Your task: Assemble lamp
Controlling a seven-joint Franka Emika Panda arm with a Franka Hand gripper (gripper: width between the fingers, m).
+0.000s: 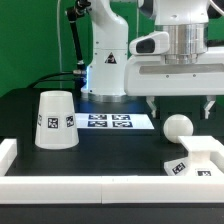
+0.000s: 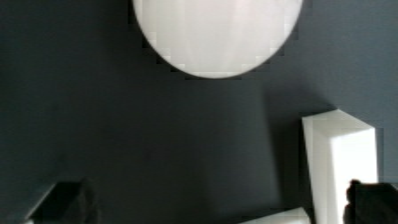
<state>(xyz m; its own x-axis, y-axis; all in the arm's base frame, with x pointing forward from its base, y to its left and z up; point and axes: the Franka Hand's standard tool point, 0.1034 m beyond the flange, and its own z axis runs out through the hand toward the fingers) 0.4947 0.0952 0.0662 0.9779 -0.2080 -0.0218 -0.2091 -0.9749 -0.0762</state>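
The ball-shaped bulb [image 1: 178, 126] lies on the dark table at the exterior view's right. It fills one edge of the wrist view [image 2: 214, 35]. My gripper [image 1: 180, 107] hangs just above and in front of it, jaws wide open and empty, both dark fingertips [image 2: 63, 205] apart at the picture's corners [image 2: 217, 206]. The blocky base [image 1: 196, 159] stands in front of the bulb, near the front rail. Part of it shows as a white block in the wrist view [image 2: 338, 160]. The tapered shade [image 1: 55, 120] stands mouth down at the exterior view's left.
The marker board [image 1: 105, 121] lies flat between the shade and the bulb. A white rail [image 1: 70, 187] borders the table's front and left side. The robot's white pedestal [image 1: 105, 60] stands behind the marker board.
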